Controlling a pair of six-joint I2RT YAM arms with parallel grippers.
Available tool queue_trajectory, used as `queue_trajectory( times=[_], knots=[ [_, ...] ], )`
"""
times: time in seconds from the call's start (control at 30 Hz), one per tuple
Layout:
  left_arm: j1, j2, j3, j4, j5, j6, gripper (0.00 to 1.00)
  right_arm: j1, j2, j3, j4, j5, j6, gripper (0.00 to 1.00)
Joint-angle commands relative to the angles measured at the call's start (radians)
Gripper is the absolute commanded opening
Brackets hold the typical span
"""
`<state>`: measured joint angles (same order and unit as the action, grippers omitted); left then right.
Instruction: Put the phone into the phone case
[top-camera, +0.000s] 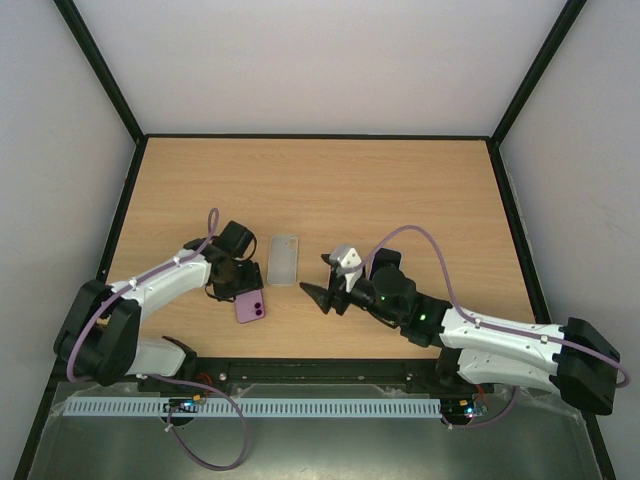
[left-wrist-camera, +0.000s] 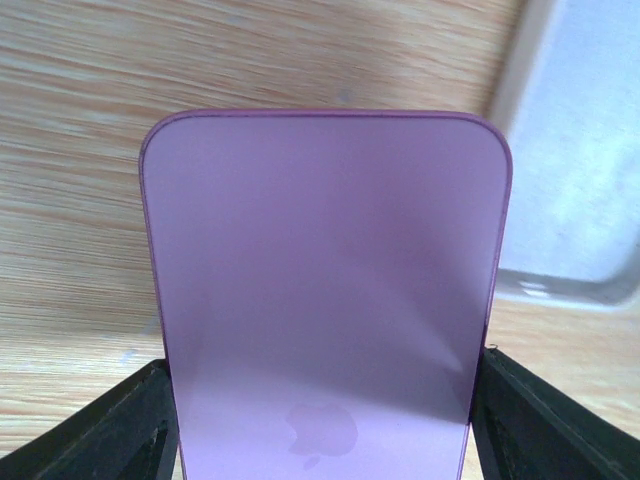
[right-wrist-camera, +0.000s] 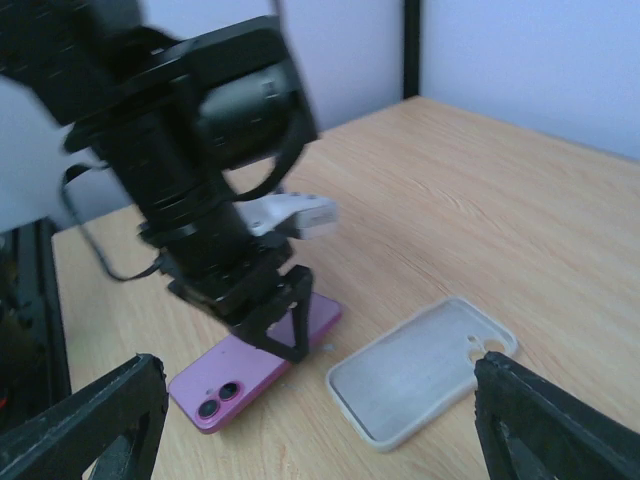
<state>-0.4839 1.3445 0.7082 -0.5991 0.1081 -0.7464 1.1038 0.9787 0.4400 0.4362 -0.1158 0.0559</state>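
The purple phone (top-camera: 252, 307) lies back up on the table, its camera end toward the near edge. It fills the left wrist view (left-wrist-camera: 325, 280) and shows in the right wrist view (right-wrist-camera: 225, 375). My left gripper (top-camera: 243, 287) stands over it, with its black fingers (left-wrist-camera: 130, 430) pressed against both long edges. The clear phone case (top-camera: 284, 259) lies open side up just right of the phone, apart from it (right-wrist-camera: 420, 370). My right gripper (top-camera: 318, 276) is open and empty, high over the table to the right of the case and facing it.
The wooden table (top-camera: 400, 200) is walled by black frame posts and white panels. The left arm's body (right-wrist-camera: 190, 170) stands tall in front of the right wrist camera. A purple cable (top-camera: 430, 240) loops above the right arm.
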Motion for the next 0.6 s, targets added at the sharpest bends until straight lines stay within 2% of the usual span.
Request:
queue_trajectory(
  times=[0.0,0.1,0.2,0.37,0.57],
  knots=[
    [-0.001,-0.028,0.042,-0.001,0.146,0.098,0.44,0.086,0.061,-0.046,0.156,-0.028,-0.407,0.81],
    [0.0,-0.036,0.053,-0.004,0.238,0.138,0.42,0.148,0.133,-0.029,0.1,0.006,-0.613,0.77],
    [0.001,-0.066,0.067,-0.017,0.289,0.17,0.42,0.191,0.186,-0.028,0.072,0.093,-0.771,0.63],
    [0.001,-0.12,0.076,-0.053,0.338,0.209,0.42,0.212,0.233,-0.046,0.123,0.163,-0.94,0.38],
    [0.001,-0.156,0.068,-0.066,0.4,0.228,0.43,0.274,0.287,-0.038,0.156,0.181,-1.105,0.36]
  ],
)
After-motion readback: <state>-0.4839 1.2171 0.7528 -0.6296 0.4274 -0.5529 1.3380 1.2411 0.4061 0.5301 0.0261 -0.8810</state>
